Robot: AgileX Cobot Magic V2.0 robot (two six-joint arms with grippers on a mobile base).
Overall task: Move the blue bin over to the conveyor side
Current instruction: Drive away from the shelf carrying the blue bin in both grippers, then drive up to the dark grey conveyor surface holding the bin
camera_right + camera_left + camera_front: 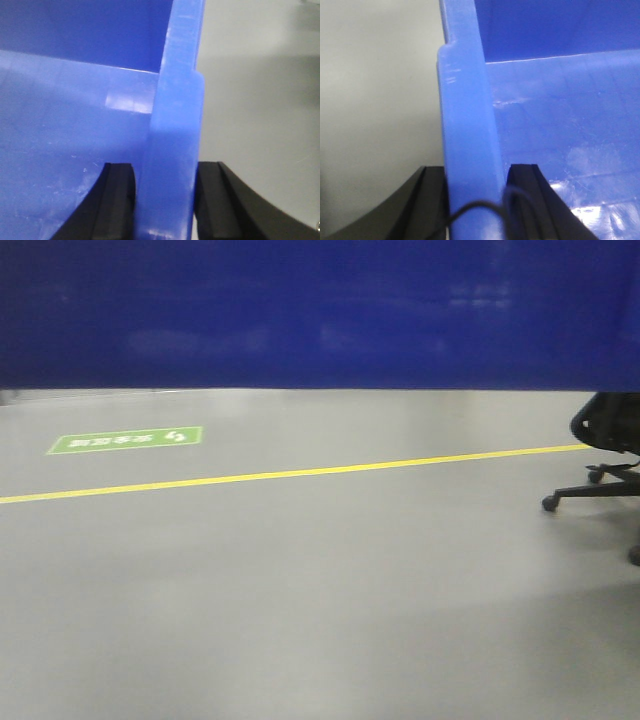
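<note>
The blue bin fills the top of the front view as a broad glossy blue wall, held above the grey floor. In the left wrist view my left gripper is shut on the bin's thick left rim; one black finger is outside the wall and the other inside. In the right wrist view my right gripper is shut on the opposite rim, again with one finger on each side of the wall. The bin's inside looks empty where it shows. The conveyor is out of view.
Below the bin lies grey floor with a yellow line running across it and a green floor sign at the left. A black office chair on castors stands at the right edge.
</note>
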